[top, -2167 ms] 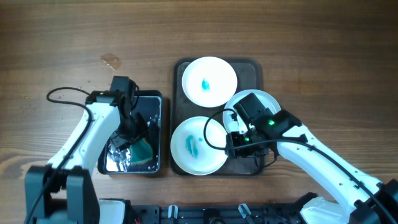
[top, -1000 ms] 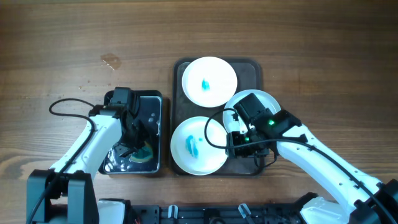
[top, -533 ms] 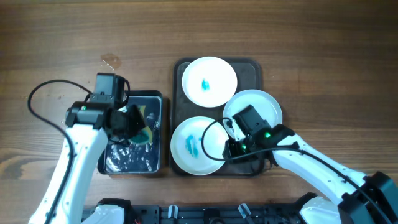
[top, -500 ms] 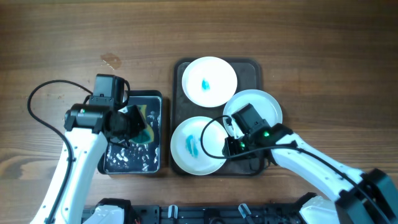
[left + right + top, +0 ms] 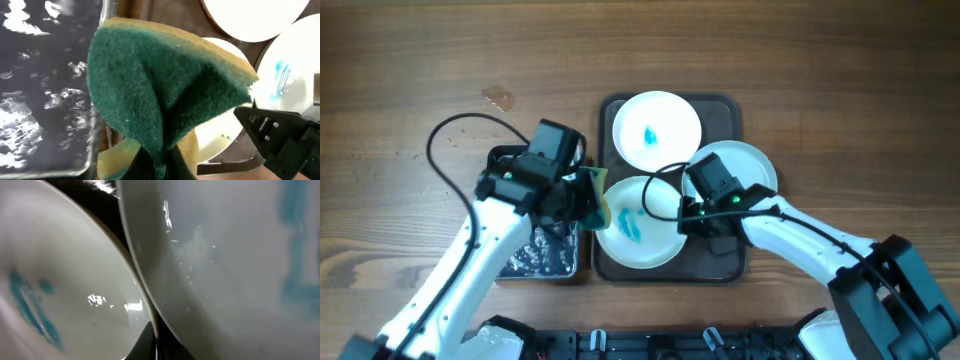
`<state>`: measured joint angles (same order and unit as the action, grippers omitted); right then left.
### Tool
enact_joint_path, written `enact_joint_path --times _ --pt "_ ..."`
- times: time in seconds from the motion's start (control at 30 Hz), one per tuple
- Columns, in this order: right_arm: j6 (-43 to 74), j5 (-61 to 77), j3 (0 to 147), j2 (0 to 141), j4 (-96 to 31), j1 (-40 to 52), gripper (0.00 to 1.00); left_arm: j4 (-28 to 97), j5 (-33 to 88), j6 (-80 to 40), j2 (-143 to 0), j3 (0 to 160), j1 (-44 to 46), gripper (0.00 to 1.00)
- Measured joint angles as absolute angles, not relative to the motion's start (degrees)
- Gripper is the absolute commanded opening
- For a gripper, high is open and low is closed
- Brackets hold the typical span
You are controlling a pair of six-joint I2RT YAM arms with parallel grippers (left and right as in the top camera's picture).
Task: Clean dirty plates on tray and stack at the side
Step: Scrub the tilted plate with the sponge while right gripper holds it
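Observation:
Three white plates lie on the dark brown tray (image 5: 735, 262). The far plate (image 5: 657, 130) has a small blue smear. The right plate (image 5: 752, 168) is partly under my right arm. The front plate (image 5: 638, 235) carries blue streaks. My right gripper (image 5: 685, 213) is shut on its right rim, and in the right wrist view that thin rim (image 5: 150, 305) runs down between the dark fingers of the gripper (image 5: 156, 347). My left gripper (image 5: 582, 200) is shut on a folded green and yellow sponge (image 5: 592, 197) at the front plate's left edge. The sponge (image 5: 165, 85) fills the left wrist view above the gripper (image 5: 160, 165).
A black rectangular container (image 5: 535, 250) holding water sits left of the tray, also seen as the container (image 5: 45, 75) in the left wrist view. A small stain (image 5: 500, 98) marks the wooden table at far left. A black cable (image 5: 445, 135) loops off the left arm.
The left arm lifted the sponge out of the black container and carried it right to the front plate's left edge. The right gripper closed on that plate's right rim.

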<state>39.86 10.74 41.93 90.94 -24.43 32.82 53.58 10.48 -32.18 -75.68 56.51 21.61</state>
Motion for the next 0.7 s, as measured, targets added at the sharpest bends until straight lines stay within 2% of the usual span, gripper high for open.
enact_joint_path --times 0.13,0.43,0.57,0.7 --pt "41.23 7.77 43.9 91.18 -29.89 30.92 0.04 49.67 12.82 -33.01 -80.68 56.47 23.81 0.04" --pt "40.93 7.22 44.1 91.2 -30.24 30.81 0.04 35.75 16.29 -37.95 -94.63 56.4 32.97 0.04" --pt "40.66 6.98 44.1 91.2 -30.41 30.81 0.04 25.61 22.28 -40.27 -102.8 56.42 35.22 0.04" --pt "40.51 6.79 44.18 91.18 -30.83 30.52 0.04 24.38 24.6 -42.37 -104.27 56.69 35.07 0.04"
